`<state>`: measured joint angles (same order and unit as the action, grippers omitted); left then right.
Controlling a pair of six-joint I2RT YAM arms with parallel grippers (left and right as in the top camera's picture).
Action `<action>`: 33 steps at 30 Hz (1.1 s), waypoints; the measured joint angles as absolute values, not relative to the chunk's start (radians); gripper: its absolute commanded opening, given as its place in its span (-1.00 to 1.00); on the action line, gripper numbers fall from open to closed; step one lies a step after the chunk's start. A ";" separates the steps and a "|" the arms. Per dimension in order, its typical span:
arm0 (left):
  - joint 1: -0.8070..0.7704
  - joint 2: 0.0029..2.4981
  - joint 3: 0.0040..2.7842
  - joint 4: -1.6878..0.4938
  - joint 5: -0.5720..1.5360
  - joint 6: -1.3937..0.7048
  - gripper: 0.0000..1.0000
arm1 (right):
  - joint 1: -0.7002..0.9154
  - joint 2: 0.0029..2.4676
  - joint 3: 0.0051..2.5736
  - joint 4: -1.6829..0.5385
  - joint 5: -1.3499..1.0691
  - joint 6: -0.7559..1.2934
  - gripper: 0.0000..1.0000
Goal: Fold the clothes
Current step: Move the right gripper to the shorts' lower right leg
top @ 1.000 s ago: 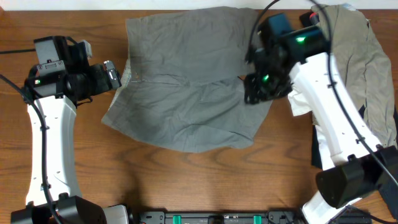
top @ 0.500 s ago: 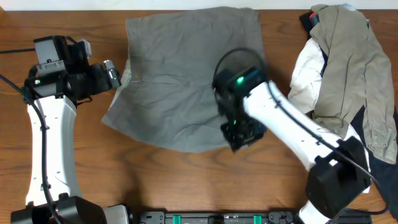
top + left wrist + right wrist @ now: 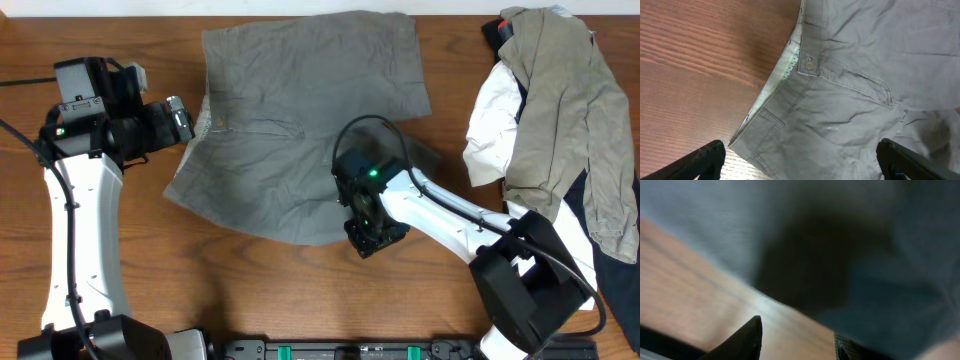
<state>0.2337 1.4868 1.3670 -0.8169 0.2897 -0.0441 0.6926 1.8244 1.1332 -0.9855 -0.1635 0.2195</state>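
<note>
The mid-grey shorts (image 3: 290, 130) lie spread flat at the table's back centre, with the pale waistband at their left edge. My left gripper (image 3: 188, 120) hovers at that waistband edge. In the left wrist view the shorts (image 3: 860, 100) fill the right part of the frame, and the left gripper (image 3: 800, 167) is wide open above them, holding nothing. My right gripper (image 3: 370, 236) is low at the front hem of the right leg. The right wrist view is blurred. It shows the right gripper (image 3: 797, 342) with fingers apart over bare wood, and the grey fabric (image 3: 865, 255) just beyond them.
A pile of khaki-tan (image 3: 560, 90), white (image 3: 490, 135) and navy (image 3: 615, 255) garments lies at the right edge of the table. Bare wood (image 3: 250, 280) runs along the front and left. The right arm crosses the table from the front right.
My right arm has swung fast from the shorts' upper right edge down to their front hem. The left arm has not moved.
</note>
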 measured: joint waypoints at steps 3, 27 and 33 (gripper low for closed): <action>0.234 1.487 1.367 -0.817 0.290 -0.044 0.96 | 0.664 1.825 1.094 -0.917 -0.160 0.221 -0.12; 0.234 1.487 1.367 -0.817 0.290 -0.044 0.96 | 0.554 1.856 1.093 -0.686 -0.096 0.167 0.07; 0.234 1.487 1.367 -0.816 0.290 -0.044 0.96 | 0.554 1.871 1.105 -0.692 -0.047 0.163 -0.81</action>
